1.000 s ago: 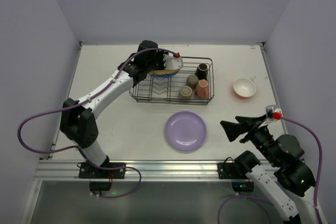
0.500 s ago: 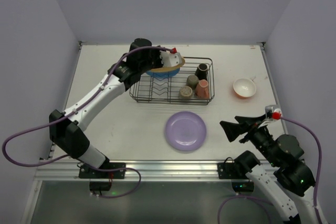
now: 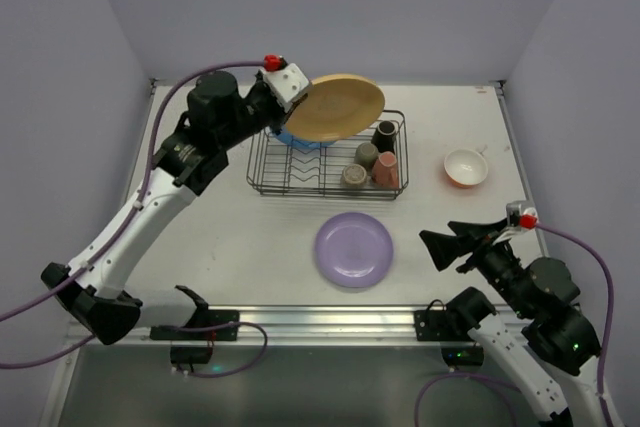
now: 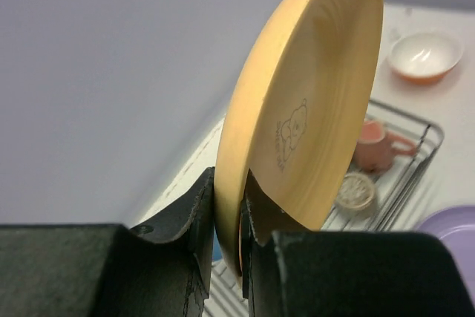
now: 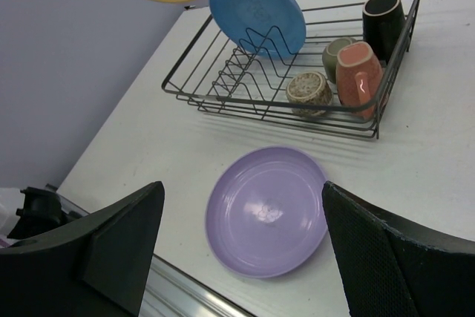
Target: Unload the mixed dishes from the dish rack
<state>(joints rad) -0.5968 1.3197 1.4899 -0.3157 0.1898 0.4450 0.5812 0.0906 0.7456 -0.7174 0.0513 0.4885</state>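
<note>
Change: the left pincer (image 3: 296, 105) has risen out of the dish rack (image 3: 330, 191), taking the tan-yellow plate (image 3: 340, 107) with it; a second ago that plate sat low among the prongs at the rack's far-left end.
Meaning for the task: the plate appears free of the dividers, so the extraction step is judged complete; carrying it to the surface (image 3: 230, 237) and setting it down remains.
Plate location: in the air above the rack's far-left corner, touching only the pincer.
Plate appearance: round, shallow, tan-yellow and matte; held on edge and tilted, with a small bear-like print on the face seen in the left wrist view (image 4: 312, 109).
Left pincer state: clenched on the plate's rim, one finger on each face.
Right pincer (image 3: 440, 243) state: released, fingers spread wide, hovering near its base, well apart from the rack.
Already on the surface: purple plate (image 3: 353, 249); orange bowl (image 3: 466, 167).
Left in the rack: blue plate (image 5: 257, 14) upright in the prongs; dark brown cup (image 3: 385, 134); olive-grey cup (image 3: 366, 154); beige cup (image 3: 352, 176); pink cup (image 3: 386, 169).
</note>
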